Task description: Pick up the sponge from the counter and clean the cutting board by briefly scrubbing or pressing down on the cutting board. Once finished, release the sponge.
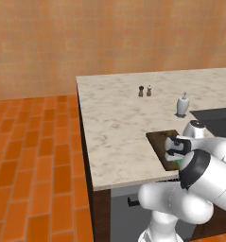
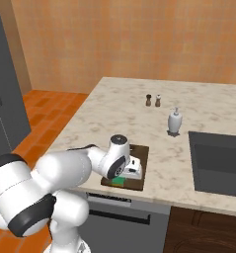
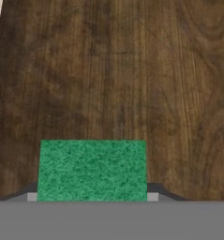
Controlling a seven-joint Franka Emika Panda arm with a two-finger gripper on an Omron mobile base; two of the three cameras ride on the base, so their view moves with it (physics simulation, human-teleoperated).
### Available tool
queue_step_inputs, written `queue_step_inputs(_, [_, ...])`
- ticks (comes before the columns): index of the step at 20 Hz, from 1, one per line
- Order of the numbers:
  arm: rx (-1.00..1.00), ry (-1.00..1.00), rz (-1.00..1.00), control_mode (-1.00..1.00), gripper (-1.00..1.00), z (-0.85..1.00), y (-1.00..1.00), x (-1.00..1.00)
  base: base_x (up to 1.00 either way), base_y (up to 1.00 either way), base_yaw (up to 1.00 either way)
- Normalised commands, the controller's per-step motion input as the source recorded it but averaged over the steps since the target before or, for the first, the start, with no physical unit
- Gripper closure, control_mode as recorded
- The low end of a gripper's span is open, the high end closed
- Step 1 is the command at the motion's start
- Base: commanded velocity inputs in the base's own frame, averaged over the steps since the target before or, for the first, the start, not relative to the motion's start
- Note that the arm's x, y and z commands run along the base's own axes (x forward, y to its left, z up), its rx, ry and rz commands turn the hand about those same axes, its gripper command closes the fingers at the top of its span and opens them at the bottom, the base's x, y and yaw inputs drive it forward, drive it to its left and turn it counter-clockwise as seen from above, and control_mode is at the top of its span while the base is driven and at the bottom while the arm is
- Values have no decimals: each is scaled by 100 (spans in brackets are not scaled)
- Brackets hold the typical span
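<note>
STATE: your gripper (image 3: 92,197) is clamped on the sponge (image 3: 92,169), over the cutting board (image 3: 113,70) | RISK: if you press unevenly, the board may slide toward the counter (image 2: 119,118) edge.

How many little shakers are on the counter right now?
2. The dark shaker and the lighter shaker stand side by side toward the back of the counter, beyond the soap dispenser. The arm may hide others.

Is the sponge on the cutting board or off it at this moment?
On it. The hand view shows the sponge against the dark cutting board, gripped between the tool's fingertips; the right base view shows green on the board's near end.
</note>
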Motion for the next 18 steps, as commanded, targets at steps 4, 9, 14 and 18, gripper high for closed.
queue_step_inputs(4, [0,0,0,-100,100,0,0,30,0,0,0])
queue_step_inputs(9, [0,0,0,-100,100,0,0,40,0,0,0])
queue_step_inputs(14, [0,0,0,-100,100,0,0,42,0,0,0])
queue_step_inputs(18, [0,0,0,-100,100,0,0,44,0,0,0])
